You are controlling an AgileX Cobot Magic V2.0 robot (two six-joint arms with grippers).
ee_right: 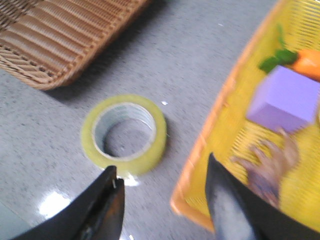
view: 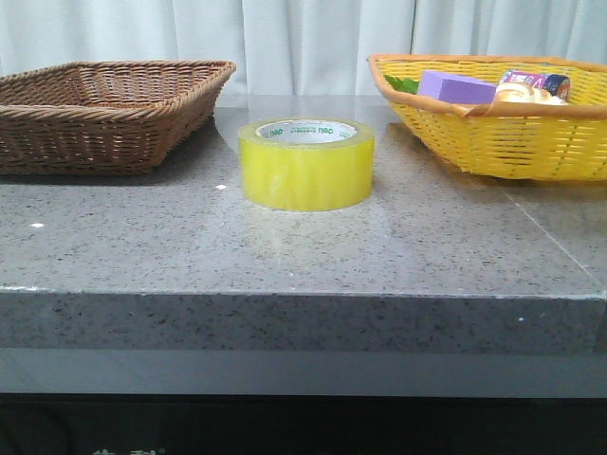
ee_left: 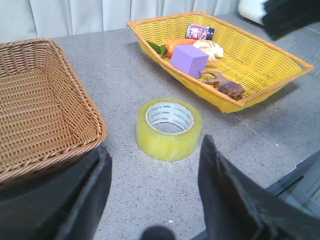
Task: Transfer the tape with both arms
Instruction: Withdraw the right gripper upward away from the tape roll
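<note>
**Tape waiting on tabletop; neither end effector engaged**

Grey speckled tabletop (view: pixel 285 256) is lying nearest the front camera and is carrying everything. Going down in size: the brown wicker basket (view: pixel 104 109) is sitting at the left and is showing nothing inside; the yellow basket (view: pixel 493 133) is sitting at the right, holding a purple box (view: pixel 457 88) and assorted small items. The tape (view: pixel 306 163) is resting flat between the two baskets, core opening facing up, touching neither.

Both arms are absent from the front view. The left end effector (ee_left: pixel 155 175) is hovering with its fingers spread wide, the tape lying ahead of the gap and not between them. The right end effector (ee_right: pixel 162 195) is likewise standing open and holding nothing; its view is blurred.

Judgement: the first pickup is not yet begun. For a sound grasp, the chosen arm should be centring over the roll, descending with one finger inside the core and one outside the wall, and closing gently, since the smooth roll is likely to slide on this polished surface. The grasp should be leaving part of the rim free for the receiving arm.
</note>
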